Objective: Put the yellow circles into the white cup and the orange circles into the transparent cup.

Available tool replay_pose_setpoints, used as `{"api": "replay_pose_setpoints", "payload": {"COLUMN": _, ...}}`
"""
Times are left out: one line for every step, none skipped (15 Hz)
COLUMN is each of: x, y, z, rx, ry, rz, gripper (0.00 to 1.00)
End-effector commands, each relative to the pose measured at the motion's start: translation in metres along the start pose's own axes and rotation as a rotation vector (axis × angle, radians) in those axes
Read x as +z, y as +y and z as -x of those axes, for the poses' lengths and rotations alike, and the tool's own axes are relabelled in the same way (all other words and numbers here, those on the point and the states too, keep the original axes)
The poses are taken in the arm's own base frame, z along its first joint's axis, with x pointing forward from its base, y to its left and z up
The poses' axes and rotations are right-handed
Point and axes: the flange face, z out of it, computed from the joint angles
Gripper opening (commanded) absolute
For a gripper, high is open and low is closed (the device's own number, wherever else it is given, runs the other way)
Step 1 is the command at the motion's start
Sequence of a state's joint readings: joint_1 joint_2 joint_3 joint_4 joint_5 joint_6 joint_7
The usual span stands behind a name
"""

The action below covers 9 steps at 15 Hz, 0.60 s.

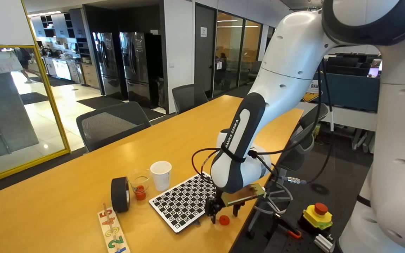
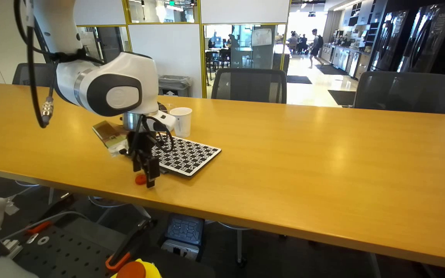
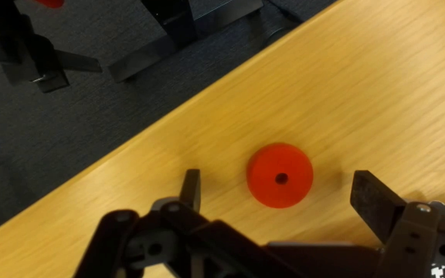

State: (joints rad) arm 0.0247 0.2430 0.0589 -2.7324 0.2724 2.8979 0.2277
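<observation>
The orange disc [image 3: 279, 175] I'm after lies flat on the desk [image 2: 323, 173], just off the near edge of the checkerboard [image 1: 185, 200]. My gripper [image 3: 276, 183] stands released around it, jaws spread with a gap on either side, so I'm holding nothing; how close it is to the desk I can't judge. Just beyond the checkerboard's far edge is the white cup [image 1: 160, 177], and near that edge's end is the transparent cup [image 1: 138, 181], with orange discs [image 1: 140, 193] at its bottom, how many I can't make out. The white cup's floor is hidden, so I can't vouch for the yellow circles. A black roll [image 1: 120, 194] stands farther from the checkerboard than the transparent cup does. I take this step to be picking up the orange disc. Next I'd want the jaws level with its rim, an even squeeze, a lift that clears the checkerboard, and a release over the transparent cup's mouth.
</observation>
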Motion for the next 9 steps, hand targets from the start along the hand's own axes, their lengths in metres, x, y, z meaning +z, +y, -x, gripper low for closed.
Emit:
{"api": "replay_pose_setpoints", "payload": {"x": -0.0008, "y": 0.0013, "z": 0.0005, "rx": 0.008, "ry": 0.022, "rz": -0.018, "gripper": 1.00}}
{"api": "replay_pose_setpoints", "payload": {"x": -0.0006, "y": 0.0013, "z": 0.0007, "rx": 0.010, "ry": 0.022, "rz": -0.020, "gripper": 1.00}}
{"api": "replay_pose_setpoints", "payload": {"x": -0.0006, "y": 0.0013, "z": 0.0013, "rx": 0.014, "ry": 0.021, "rz": -0.022, "gripper": 0.77}}
{"api": "replay_pose_setpoints", "payload": {"x": -0.0007, "y": 0.0010, "z": 0.0019, "rx": 0.014, "ry": 0.020, "rz": -0.024, "gripper": 0.74}}
{"api": "replay_pose_setpoints", "payload": {"x": -0.0007, "y": 0.0006, "z": 0.0025, "rx": 0.018, "ry": 0.017, "rz": -0.025, "gripper": 0.68}}
{"api": "replay_pose_setpoints", "payload": {"x": -0.0011, "y": 0.0003, "z": 0.0029, "rx": 0.021, "ry": 0.016, "rz": -0.028, "gripper": 0.58}}
{"api": "replay_pose_setpoints", "payload": {"x": -0.0016, "y": 0.0012, "z": 0.0026, "rx": 0.026, "ry": 0.015, "rz": -0.030, "gripper": 0.51}}
{"api": "replay_pose_setpoints", "payload": {"x": -0.0020, "y": 0.0025, "z": 0.0022, "rx": 0.029, "ry": 0.015, "rz": -0.032, "gripper": 0.43}}
{"api": "replay_pose_setpoints", "payload": {"x": -0.0033, "y": 0.0019, "z": 0.0021, "rx": 0.030, "ry": 0.016, "rz": -0.034, "gripper": 0.36}}
